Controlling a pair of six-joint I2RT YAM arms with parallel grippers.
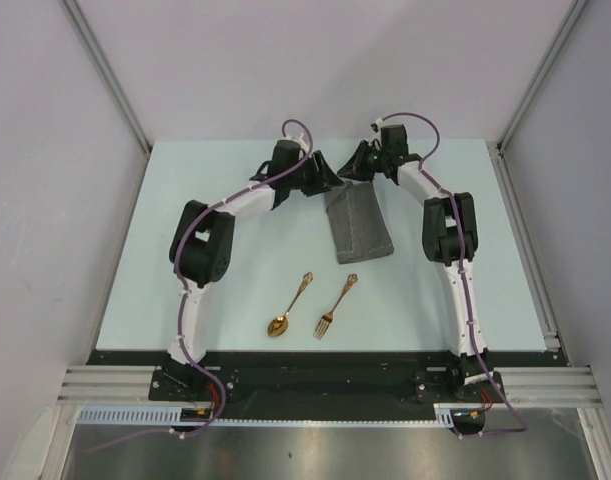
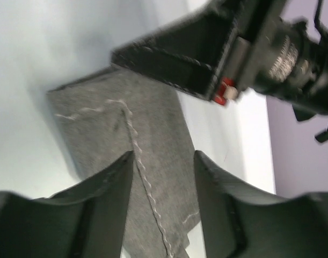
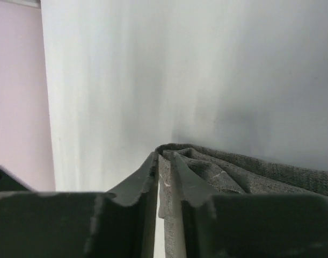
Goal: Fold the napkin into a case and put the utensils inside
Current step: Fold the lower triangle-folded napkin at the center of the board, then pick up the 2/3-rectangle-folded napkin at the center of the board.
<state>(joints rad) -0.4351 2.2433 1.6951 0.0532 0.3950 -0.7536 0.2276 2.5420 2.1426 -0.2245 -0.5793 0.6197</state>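
The napkin point(image 1: 360, 225), folded into a narrow strip, lies at the far middle of the table point(image 1: 235, 210). The right tool point(image 3: 165, 161) pinches its far edge (cloth layers bunch between the nearly closed fingers). The left tool point(image 2: 164, 161) hangs spread over that same end. The spoon point(image 1: 291, 301) and fork point(image 1: 337, 304) lie side by side nearer the bases, apart from the napkin.

soft even light; left wrist view blurred, dim shadow beside napkin point(image 2: 99, 134).
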